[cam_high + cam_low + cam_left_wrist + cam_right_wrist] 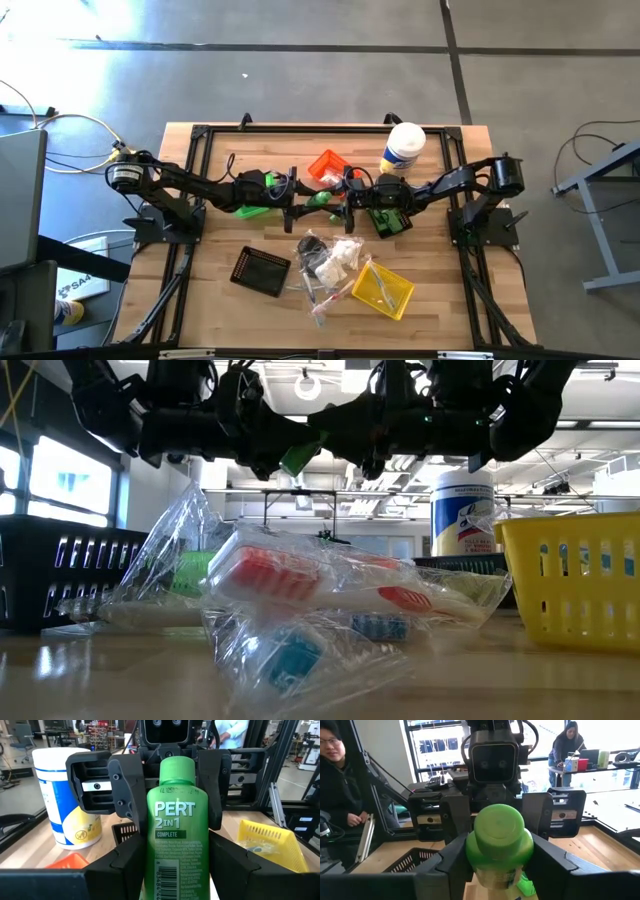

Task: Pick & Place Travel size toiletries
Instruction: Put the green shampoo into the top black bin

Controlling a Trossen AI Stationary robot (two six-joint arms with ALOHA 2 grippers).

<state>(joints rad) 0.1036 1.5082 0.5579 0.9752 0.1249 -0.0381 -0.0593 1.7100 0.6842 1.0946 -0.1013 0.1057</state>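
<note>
Two grippers meet above the worktop (220, 300): we see the left gripper (298, 203) and right gripper (340, 200) both clamping one green bottle (176, 825).

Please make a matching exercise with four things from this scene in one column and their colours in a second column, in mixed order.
Things:
1. shampoo bottle
2. basket beside the packet pile
3. basket at the table's front left
4. canister lid

Colours:
a. white
b. black
c. green
d. yellow

Pairs: 1-c, 2-d, 3-b, 4-a
</note>
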